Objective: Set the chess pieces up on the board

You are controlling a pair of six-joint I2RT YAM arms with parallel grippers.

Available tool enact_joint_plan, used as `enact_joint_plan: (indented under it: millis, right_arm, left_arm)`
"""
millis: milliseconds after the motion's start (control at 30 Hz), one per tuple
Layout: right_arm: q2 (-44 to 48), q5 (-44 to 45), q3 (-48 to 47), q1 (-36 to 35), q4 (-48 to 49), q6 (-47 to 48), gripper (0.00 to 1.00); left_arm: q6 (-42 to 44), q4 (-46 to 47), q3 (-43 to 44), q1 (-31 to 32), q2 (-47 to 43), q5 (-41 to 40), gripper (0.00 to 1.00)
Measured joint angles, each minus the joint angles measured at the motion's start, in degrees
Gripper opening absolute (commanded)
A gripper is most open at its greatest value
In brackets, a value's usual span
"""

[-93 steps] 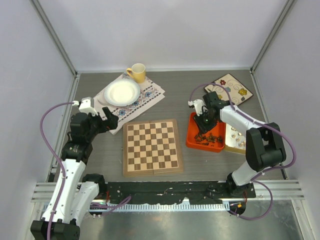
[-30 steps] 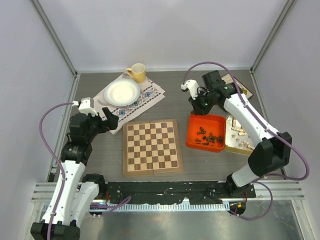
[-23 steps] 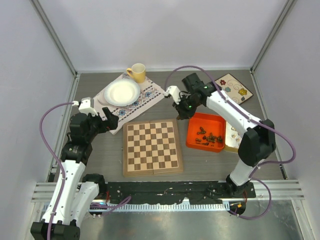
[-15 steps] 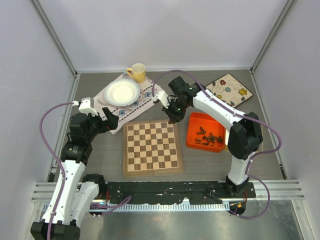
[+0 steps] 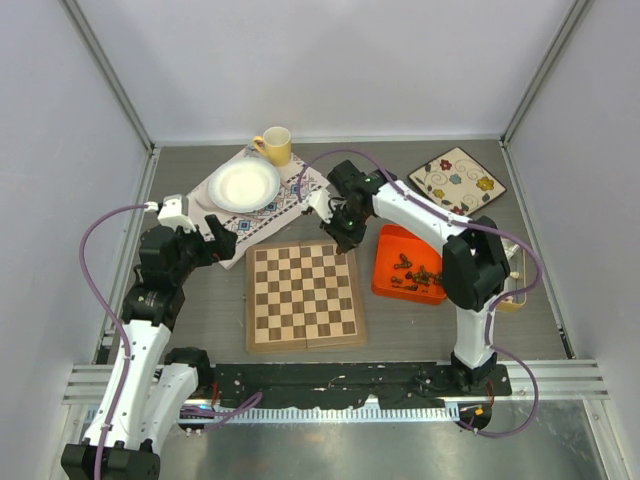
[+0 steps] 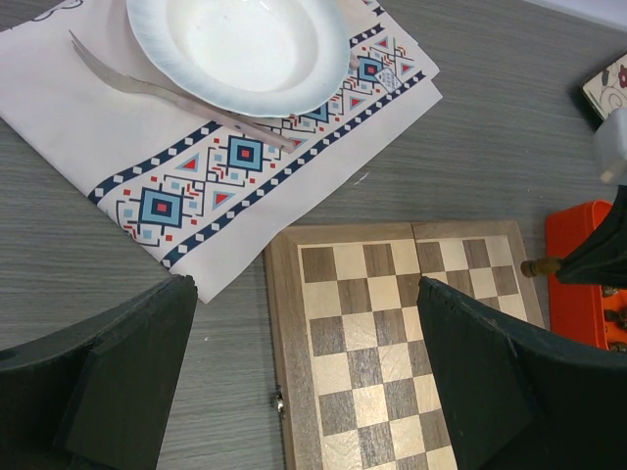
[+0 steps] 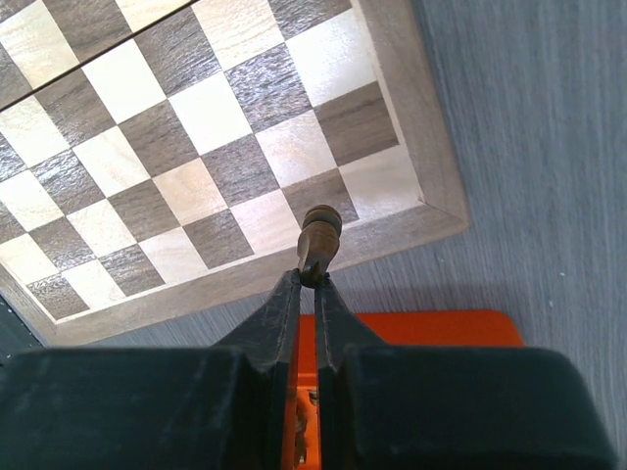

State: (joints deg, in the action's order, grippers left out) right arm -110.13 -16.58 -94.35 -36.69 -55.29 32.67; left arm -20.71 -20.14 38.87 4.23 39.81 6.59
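Note:
The chessboard (image 5: 304,294) lies flat in the middle of the table with no pieces on it. It also shows in the left wrist view (image 6: 392,333) and the right wrist view (image 7: 176,147). My right gripper (image 7: 312,279) is shut on a dark chess piece (image 7: 317,240), held over the board's far right corner (image 5: 347,243). Several dark pieces (image 5: 420,275) lie in the orange tray (image 5: 390,262). The pale pieces are hidden behind my right arm. My left gripper (image 6: 304,392) is open and empty, off to the left of the board.
A white plate (image 5: 244,185) and a fork lie on a patterned cloth (image 5: 285,200) at the back left, with a yellow mug (image 5: 274,146) behind. A floral square plate (image 5: 458,178) sits at the back right.
My right gripper has lifted a dark piece out of the orange tray, swung up and left, and now hangs over the board's far right corner. The left arm has not moved.

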Motion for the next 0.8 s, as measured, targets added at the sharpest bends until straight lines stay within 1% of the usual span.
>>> enact_joint_plan:
  millis: [300,800]
  right_arm:
    - [-3.5,1.0,0.0,-1.4,0.0,0.0,0.06]
    - [-4.7,3.0,0.0,-1.4,0.4,-0.1,0.08]
  left_arm:
    - [0.1,0.0,0.0,0.0,0.0,0.0,1.0]
    - [0.1,0.0,0.0,0.0,0.0,0.0,1.0]
